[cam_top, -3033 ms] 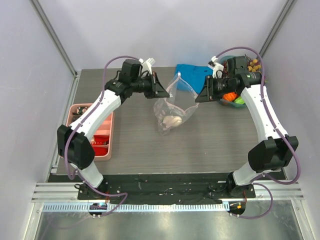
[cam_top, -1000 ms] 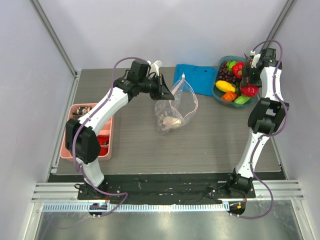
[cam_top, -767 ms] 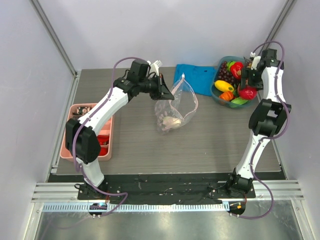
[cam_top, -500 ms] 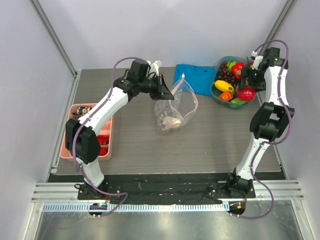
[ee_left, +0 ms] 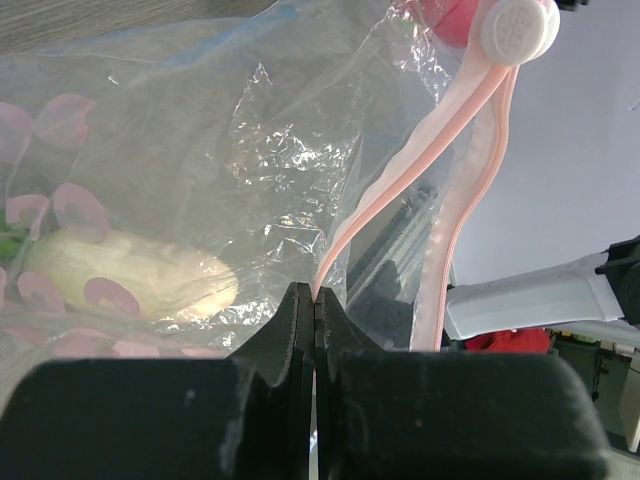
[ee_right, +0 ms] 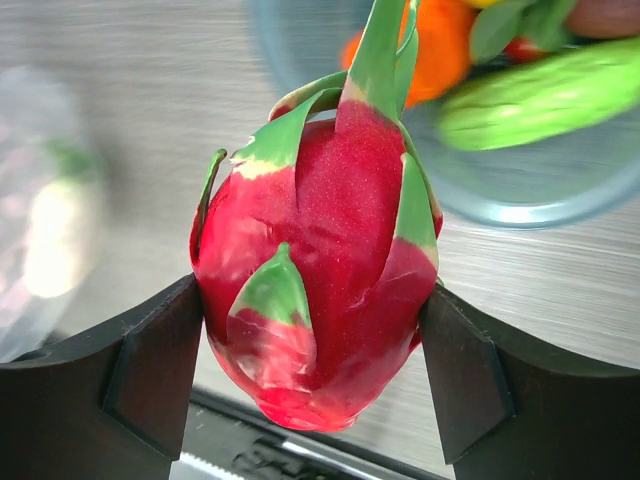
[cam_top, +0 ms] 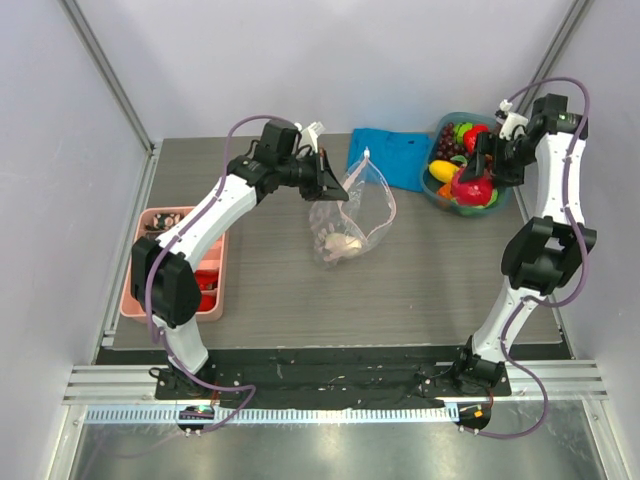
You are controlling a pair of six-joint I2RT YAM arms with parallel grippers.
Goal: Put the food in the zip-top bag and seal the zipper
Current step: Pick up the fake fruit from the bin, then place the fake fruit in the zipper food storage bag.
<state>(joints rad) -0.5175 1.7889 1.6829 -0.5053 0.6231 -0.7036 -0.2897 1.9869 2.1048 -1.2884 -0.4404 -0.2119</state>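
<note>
The zip-top bag (cam_top: 352, 212) hangs open in mid-table, with a beige food piece (cam_top: 345, 243) lying in its bottom. My left gripper (cam_top: 334, 190) is shut on the bag's rim and holds it up. In the left wrist view the left gripper (ee_left: 315, 295) pinches the pink zipper (ee_left: 450, 130) strip, and the beige piece (ee_left: 130, 280) shows through the bag (ee_left: 250, 130). My right gripper (cam_top: 474, 184) is shut on a red and green dragon fruit (cam_top: 470, 188) above the bowl's left side. The right wrist view shows the right gripper (ee_right: 312, 350) clamping the dragon fruit (ee_right: 320, 250) on both sides.
A teal bowl (cam_top: 431, 188) at the back right holds several more toy fruits; its rim (ee_right: 520, 210) and a green vegetable (ee_right: 540, 100) show behind the dragon fruit. A folded blue cloth (cam_top: 390, 155) lies behind the bag. A pink tray (cam_top: 222, 270) sits at the left edge.
The right gripper has lifted the dragon fruit out of the bowl and carried it a little to the left. The left gripper and the bag have stayed still.
</note>
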